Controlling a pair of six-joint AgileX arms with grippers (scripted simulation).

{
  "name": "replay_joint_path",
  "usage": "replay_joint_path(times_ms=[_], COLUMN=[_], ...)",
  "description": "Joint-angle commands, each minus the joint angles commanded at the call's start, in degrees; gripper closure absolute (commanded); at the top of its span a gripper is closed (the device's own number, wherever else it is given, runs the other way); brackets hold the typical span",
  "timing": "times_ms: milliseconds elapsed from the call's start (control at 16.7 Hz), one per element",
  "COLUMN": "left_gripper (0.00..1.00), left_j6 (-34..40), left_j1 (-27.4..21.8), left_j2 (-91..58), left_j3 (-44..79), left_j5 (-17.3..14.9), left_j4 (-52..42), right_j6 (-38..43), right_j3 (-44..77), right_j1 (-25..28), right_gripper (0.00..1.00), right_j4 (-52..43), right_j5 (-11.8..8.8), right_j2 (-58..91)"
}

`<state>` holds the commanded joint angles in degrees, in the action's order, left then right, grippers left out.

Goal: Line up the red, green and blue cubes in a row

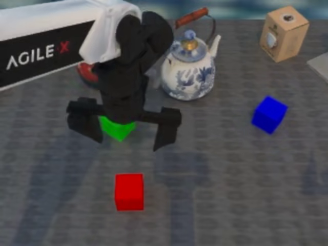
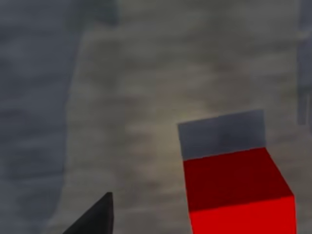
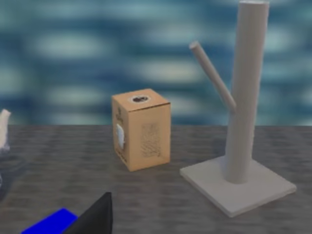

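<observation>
Now our left pincer hangs spread wide, its fingers either side of the green cube. Nearer us lies the red cube, and the blue cube sits well apart on the desk.

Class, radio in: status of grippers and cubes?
Left gripper open, straddling green cube. Red cube nearer camera, blue cube far right. Teapot close behind. Right arm unseen.

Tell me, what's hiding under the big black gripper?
The green cube sits under the left gripper, between its wide-open fingers. Only the cube's front part shows; the arm covers the rest. A bit of something red peeks out behind the arm, mostly hidden.
</observation>
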<state>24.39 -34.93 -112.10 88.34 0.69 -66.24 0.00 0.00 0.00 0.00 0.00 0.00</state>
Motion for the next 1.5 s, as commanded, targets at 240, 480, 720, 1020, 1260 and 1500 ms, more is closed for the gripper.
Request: replay_joint_path(times_ms=[240, 480, 720, 1020, 1260, 1500], left_gripper=[0.0, 0.0, 0.0, 0.0, 0.0, 0.0], left_j6=[-18.4, -32.95, -38.02, -37.93, -37.94, -38.11], left_j1=[4.92, 9.41, 11.45, 11.19, 11.4, 11.52], left_j2=[-8.81, -15.58, -17.99, -17.8, -19.38, -21.86], left_j3=[11.31, 21.0, 25.17, 24.84, 20.14, 13.82], left_j5=[-0.5, -0.82, -0.91, -0.86, -0.92, -0.95], left_j4=[-3.79, -6.45, -7.19, -6.9, -0.76, 8.34], right_j6=[0.0, 0.0, 0.0, 0.0, 0.0, 0.0], right_j3=[0.0, 0.0, 0.0, 0.0, 0.0, 0.0], right_j1=[0.0, 0.0, 0.0, 0.0, 0.0, 0.0], right_gripper=[0.0, 0.0, 0.0, 0.0, 0.0, 0.0], right_j4=[0.0, 0.0, 0.0, 0.0, 0.0, 0.0], right_j5=[0.0, 0.0, 0.0, 0.0, 0.0, 0.0], right_j2=[0.0, 0.0, 0.0, 0.0, 0.0, 0.0])
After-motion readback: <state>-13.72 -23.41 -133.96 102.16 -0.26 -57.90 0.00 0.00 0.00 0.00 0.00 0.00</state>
